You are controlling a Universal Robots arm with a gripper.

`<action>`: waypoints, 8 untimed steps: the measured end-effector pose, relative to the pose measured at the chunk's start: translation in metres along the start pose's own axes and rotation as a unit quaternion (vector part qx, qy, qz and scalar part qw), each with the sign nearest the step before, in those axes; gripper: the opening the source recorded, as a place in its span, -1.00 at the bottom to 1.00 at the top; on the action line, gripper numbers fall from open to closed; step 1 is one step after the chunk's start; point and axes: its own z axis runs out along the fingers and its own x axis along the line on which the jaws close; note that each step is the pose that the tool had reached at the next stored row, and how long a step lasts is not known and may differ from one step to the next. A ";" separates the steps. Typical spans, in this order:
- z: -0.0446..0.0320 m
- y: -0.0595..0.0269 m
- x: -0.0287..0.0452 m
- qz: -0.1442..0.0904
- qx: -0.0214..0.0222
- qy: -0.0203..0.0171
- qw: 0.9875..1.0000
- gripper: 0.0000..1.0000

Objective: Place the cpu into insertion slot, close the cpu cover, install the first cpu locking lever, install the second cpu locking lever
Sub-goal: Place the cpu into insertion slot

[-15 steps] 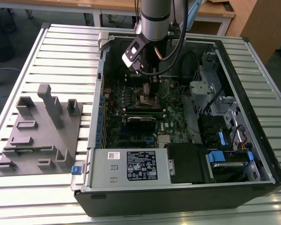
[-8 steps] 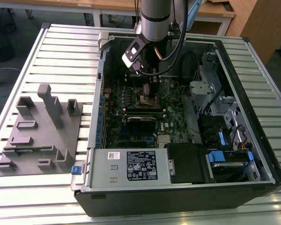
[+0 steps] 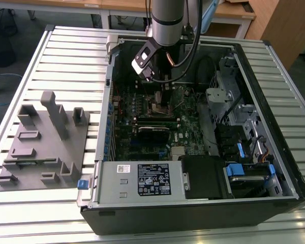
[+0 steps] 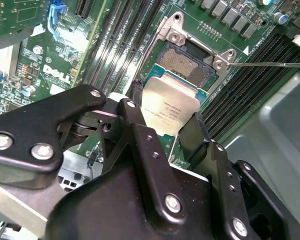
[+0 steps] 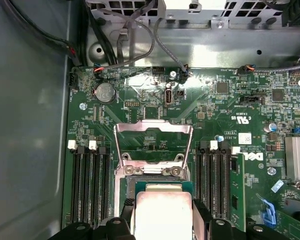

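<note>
My gripper is closed on the cpu, open just as wide as the chip itself, with the two black fingers pressing on two opposite edges of it. The cpu lies flat between them, its dull metal top facing up to both wrist cameras. It is square, so no side is the long one, and in the first wrist view its edges run in line with the edges of the insertion slot. The chip hangs over the nearer part of this slot; if it already touches it I cannot tell. The cpu cover is swung open and stands at the far edge of the slot, so the slot is uncovered. Memory slots lie along both sides of the slot, near my fingers but apart from them. A thin metal rod sticks out sideways from a corner of the slot frame. In the exterior view my arm reaches down into the open computer case, which lies on the slatted tabletop.
</note>
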 end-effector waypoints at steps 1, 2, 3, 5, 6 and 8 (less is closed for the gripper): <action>0.0005 0.0000 0.0012 0.000 0.000 0.000 1.000 0.08; 0.0010 -0.0001 0.0025 0.000 0.000 0.000 1.000 0.08; 0.0014 -0.0001 0.0038 0.000 0.000 0.000 1.000 0.08; 0.0025 -0.0002 0.0059 0.000 0.000 0.000 1.000 0.08; 0.0037 -0.0004 0.0063 0.000 0.000 0.000 1.000 0.08; 0.0065 -0.0006 0.0067 0.000 0.000 0.000 1.000 0.08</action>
